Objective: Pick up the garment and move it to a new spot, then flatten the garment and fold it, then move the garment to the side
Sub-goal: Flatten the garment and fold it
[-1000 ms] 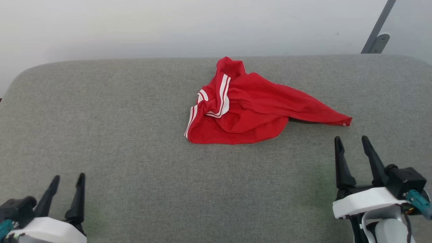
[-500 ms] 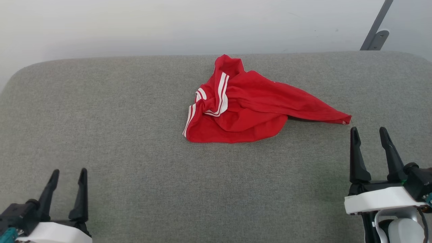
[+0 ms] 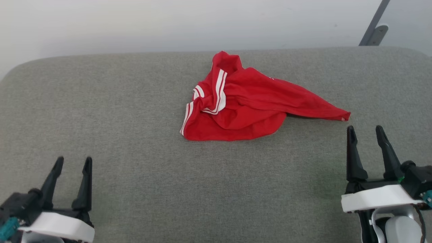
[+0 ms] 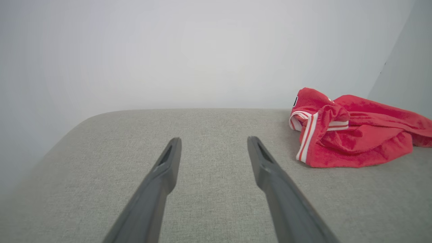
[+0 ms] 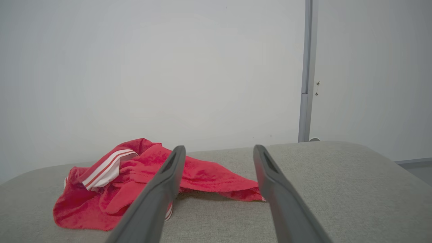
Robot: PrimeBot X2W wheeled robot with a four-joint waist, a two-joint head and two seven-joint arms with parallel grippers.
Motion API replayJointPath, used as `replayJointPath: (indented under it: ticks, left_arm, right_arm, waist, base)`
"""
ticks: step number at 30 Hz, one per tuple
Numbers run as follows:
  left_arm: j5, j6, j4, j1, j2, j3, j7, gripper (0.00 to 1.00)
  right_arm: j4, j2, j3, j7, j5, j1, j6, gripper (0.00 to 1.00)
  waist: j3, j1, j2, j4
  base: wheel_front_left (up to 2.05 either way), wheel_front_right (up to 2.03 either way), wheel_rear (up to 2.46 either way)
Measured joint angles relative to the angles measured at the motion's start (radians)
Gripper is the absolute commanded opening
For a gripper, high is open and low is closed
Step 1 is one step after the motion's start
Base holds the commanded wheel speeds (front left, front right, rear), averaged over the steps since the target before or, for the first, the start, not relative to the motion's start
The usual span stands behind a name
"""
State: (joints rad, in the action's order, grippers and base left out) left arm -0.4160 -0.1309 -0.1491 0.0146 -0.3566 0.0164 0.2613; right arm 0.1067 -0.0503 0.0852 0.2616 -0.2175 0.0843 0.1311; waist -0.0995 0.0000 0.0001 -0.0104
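While the garment [image 3: 243, 108] lies in a crumpled heap on the grey cushion [image 3: 101, 111], a little past its middle and towards the far edge, both grippers sit near the front corners with nothing in them. The left gripper [image 3: 74, 159] is at the lower left of the head view, its two dark fingers spread apart and pointing away from the robot, well apart from the cloth. In the left wrist view the heap shows off to the right of those fingers, beyond their tips. The right gripper [image 3: 365, 129] is at the lower right, fingers likewise parted, and its tips are near the garment's long red tail, which runs out to a point on the right; a strip of bare cushion shows between tips and cloth. In the right wrist view the tail stretches across behind the gap between the fingers and ends beside the right-hand one. The heap is mostly red, with white-and-red striped trim bunched on its left side and a peak of cloth standing up at the back. A small dark-and-white patch near that peak in the left wrist view may be lettering, but it is too small to read. Behind the cushion is a pale wall [image 3: 135, 23], and a grey post [image 3: 374, 23] leans at the upper right.
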Motion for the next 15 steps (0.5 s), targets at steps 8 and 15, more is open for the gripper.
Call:
replayJointPath:
  ticks: [8, 15]
  left_arm:
    - [-0.063, 0.000, 0.109, -0.195, -0.098, 0.121, 0.000, 1.00]
    - [-0.178, 0.000, 0.028, -0.507, -0.283, 0.500, -0.085, 1.00]
  right_arm:
    - [-0.018, 0.000, -0.011, 0.000, -0.031, 0.035, 0.000, 1.00]
    - [-0.017, 0.000, -0.043, 0.000, -0.073, 0.074, 0.000, 1.00]
  waist:
    - [-0.055, 0.0000, 0.0000, -0.024]
    - [-0.102, 0.0000, 0.0000, -0.069]
  base:
    - [0.00, 0.00, 0.00]
    - [0.00, 0.00, 0.00]
